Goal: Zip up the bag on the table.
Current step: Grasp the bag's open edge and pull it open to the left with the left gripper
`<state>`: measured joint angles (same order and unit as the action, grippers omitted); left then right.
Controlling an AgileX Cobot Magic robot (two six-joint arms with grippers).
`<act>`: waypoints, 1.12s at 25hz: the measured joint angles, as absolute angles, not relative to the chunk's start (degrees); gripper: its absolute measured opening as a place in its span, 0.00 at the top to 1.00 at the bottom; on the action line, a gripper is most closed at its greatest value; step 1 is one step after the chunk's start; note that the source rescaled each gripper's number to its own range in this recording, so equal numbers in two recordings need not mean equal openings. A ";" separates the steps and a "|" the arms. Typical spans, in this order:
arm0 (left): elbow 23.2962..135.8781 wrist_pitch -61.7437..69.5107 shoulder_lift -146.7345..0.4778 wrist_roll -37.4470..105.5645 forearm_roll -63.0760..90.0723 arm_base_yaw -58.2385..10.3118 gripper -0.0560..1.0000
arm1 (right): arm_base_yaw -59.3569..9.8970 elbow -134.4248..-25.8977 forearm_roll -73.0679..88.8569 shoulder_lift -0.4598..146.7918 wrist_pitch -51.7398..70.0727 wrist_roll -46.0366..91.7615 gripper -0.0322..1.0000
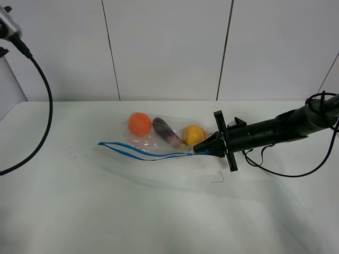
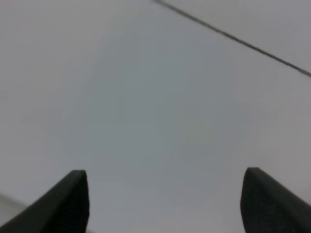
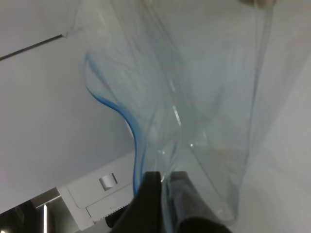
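The clear bag (image 1: 159, 138) lies on the white table (image 1: 79, 211), holding an orange ball, a purple piece and a yellow fruit. Its blue zip strip (image 1: 139, 152) runs along the near edge and gapes open at the left end. My right gripper (image 1: 197, 150) is shut on the right end of the zip strip. In the right wrist view the fingers (image 3: 151, 194) pinch the plastic (image 3: 204, 97) beside the blue strip (image 3: 132, 127). My left gripper (image 2: 165, 204) is open and empty, facing a plain wall; its arm sits at the upper left of the exterior view.
A black cable (image 1: 45, 116) hangs from the left arm over the table's left side. A small bent wire (image 1: 218, 178) lies on the table in front of the right gripper. White wall panels stand behind the table.
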<state>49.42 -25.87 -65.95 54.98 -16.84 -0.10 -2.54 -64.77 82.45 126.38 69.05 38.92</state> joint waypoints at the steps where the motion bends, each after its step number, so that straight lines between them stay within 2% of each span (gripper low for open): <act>1: 49.42 -27.60 -67.58 55.82 -19.00 -0.10 0.00 | -2.54 -64.77 82.45 126.38 69.05 38.92 0.97; 7: 49.42 -31.84 -73.82 56.27 -26.08 -2.59 0.00 | -2.54 -64.77 82.45 126.38 69.05 38.92 0.97; 18: 45.08 -32.85 -82.86 56.27 -26.75 -21.24 0.00 | -2.54 -64.77 82.50 126.38 69.05 38.92 0.97; 28: 42.05 -33.57 -91.03 49.08 -26.89 -32.63 0.00 | -2.54 -64.77 82.50 126.38 69.05 38.92 0.97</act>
